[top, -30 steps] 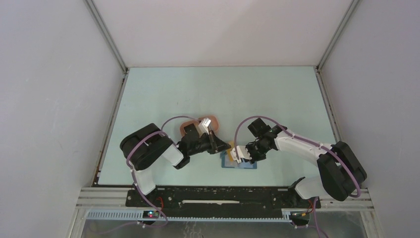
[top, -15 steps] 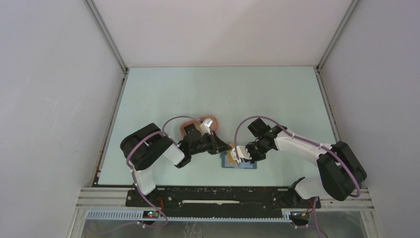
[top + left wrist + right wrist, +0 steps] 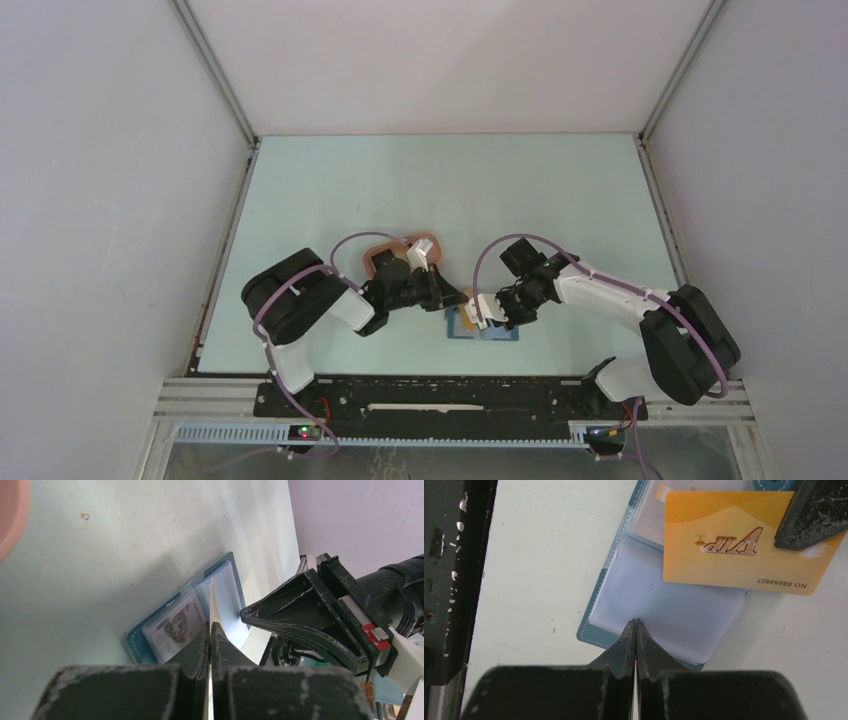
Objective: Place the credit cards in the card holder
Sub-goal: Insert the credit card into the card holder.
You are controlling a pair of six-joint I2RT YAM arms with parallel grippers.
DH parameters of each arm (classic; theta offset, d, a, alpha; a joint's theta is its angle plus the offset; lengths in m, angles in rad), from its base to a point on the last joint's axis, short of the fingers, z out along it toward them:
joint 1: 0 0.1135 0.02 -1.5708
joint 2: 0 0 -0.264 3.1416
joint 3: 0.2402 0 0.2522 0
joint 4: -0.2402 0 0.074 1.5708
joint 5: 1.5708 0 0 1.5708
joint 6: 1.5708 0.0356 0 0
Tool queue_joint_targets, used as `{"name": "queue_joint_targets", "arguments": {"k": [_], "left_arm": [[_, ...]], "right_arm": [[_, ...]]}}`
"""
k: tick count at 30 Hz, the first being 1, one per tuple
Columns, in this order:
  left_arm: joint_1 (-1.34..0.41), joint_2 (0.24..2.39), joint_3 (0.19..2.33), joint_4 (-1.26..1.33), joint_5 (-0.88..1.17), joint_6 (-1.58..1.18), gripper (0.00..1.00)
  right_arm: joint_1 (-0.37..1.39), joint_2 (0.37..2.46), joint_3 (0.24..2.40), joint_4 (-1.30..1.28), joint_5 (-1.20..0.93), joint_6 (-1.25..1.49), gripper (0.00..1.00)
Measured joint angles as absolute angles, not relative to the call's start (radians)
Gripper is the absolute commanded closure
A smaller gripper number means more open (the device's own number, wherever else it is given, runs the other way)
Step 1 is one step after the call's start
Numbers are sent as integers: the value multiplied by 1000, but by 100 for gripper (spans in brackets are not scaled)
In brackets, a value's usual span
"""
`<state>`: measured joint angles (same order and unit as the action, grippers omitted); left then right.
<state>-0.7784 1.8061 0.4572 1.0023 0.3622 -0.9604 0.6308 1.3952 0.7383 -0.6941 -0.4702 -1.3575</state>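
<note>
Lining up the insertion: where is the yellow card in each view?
Top external: yellow card at centre, at the card holder's far edge.
Left wrist: yellow card edge-on, a thin line in the left claw, over the card holder.
Right wrist: yellow card upper right, face showing, overlapping the card holder.
Shared landmark: the card holder.

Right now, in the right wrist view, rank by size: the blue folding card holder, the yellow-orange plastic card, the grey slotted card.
1. blue folding card holder
2. yellow-orange plastic card
3. grey slotted card, mostly covered
</note>
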Motion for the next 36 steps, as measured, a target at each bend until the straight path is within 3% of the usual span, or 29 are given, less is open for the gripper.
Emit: {"name": "queue_joint_targets", "arguments": {"k": [36], "left_arm": [[-743,1750,439,1031,373,-961,100]], "right_arm": [[631,1395,738,-694,-469,-1356,97]]}}
